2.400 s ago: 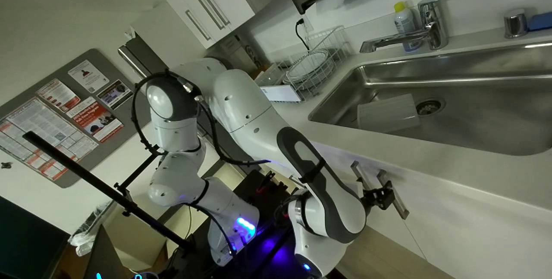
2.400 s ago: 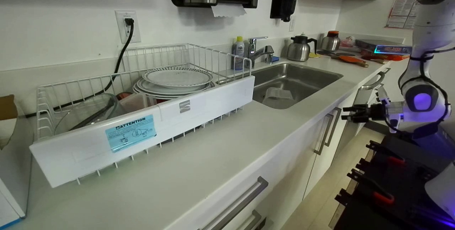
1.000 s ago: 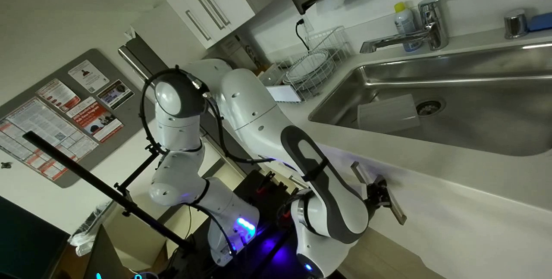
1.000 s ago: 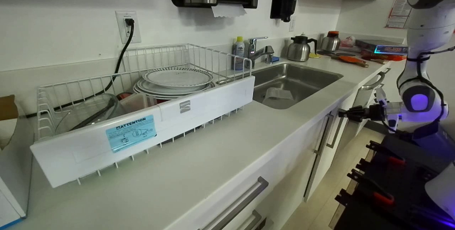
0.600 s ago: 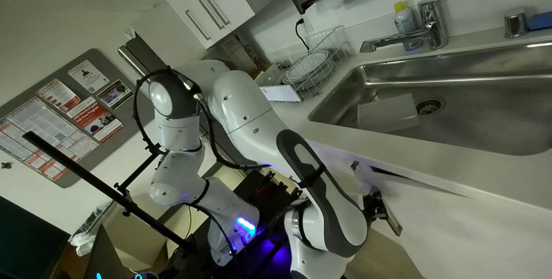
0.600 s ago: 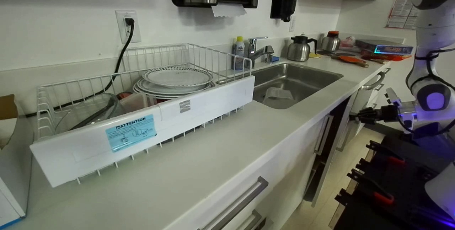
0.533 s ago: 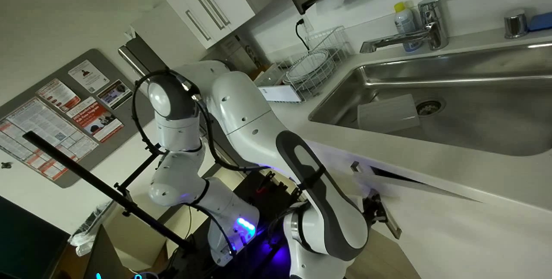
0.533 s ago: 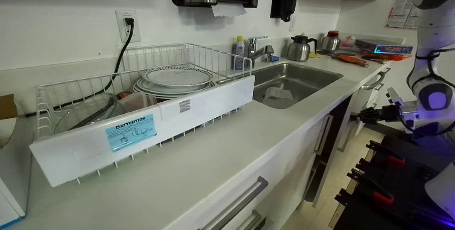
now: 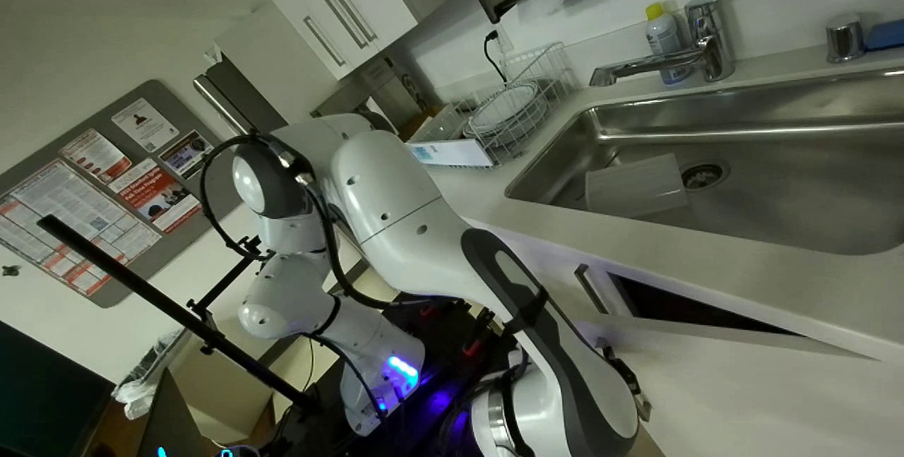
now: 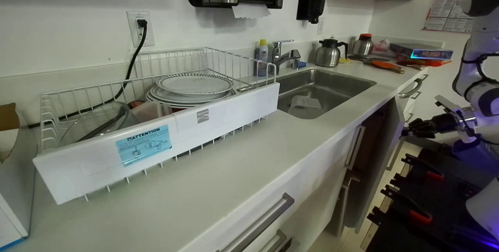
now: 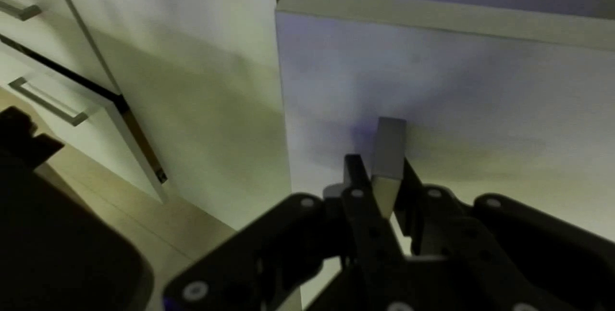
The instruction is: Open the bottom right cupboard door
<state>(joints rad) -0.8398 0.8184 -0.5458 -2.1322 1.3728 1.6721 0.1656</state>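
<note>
Wrist view's got the end effector (image 11: 383,181) clamped onto the handle (image 11: 390,145), I'm guessing to tug the bottom right cupboard door (image 11: 485,109) wider.

Sink (image 9: 770,196) in both exterior views, wrist view near door (image 11: 480,109)

Dark cupboard gap (image 9: 688,310): I see room for a hand between the flat white base-cabinet door (image 11: 447,85), standing ajar, and the square-edged white countertop (image 10: 234,166).
Door face: bars my way straight ahead.
Slim silver bar handle (image 11: 390,150): fills the space between the fingers (image 11: 356,176) of my black gripper (image 11: 382,164).
Flat white twin door (image 11: 206,109): closed, a wall beside the gap.
Flat black platform (image 10: 397,240): a strip of pale floor (image 10: 351,241) parts it from the door.
</note>
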